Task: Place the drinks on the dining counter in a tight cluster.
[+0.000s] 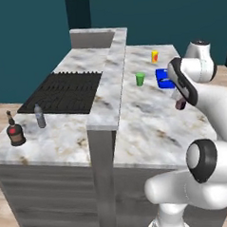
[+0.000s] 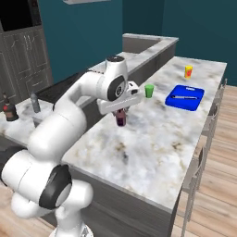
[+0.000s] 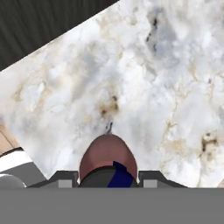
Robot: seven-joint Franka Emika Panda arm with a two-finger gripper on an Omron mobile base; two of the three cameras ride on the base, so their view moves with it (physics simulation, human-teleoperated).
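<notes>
My gripper (image 2: 121,112) is shut on the tiny maroon bottle (image 2: 121,120), holding it upright high over the dining counter (image 2: 152,143), toward its near end. Looking down from the hand, the maroon bottle (image 3: 108,157) sits between the two fingertips with veined marble (image 3: 153,87) below it. Its base does not touch the slab. The slim grey water bottle (image 1: 39,116) and the squat brown bottle with a red label (image 1: 14,132) stand on the stove worktop, far left of the gripper (image 1: 180,101). In the right base view they are the water bottle (image 2: 35,102) and the brown bottle (image 2: 8,110).
A green cup (image 2: 149,90), a yellow-orange cup (image 2: 188,71) and a blue tray (image 2: 185,97) holding a utensil sit toward the far end of the dining counter. The black stove (image 1: 62,92) lies beyond the raised ledge (image 1: 108,82). Bar stools stand along the right edge.
</notes>
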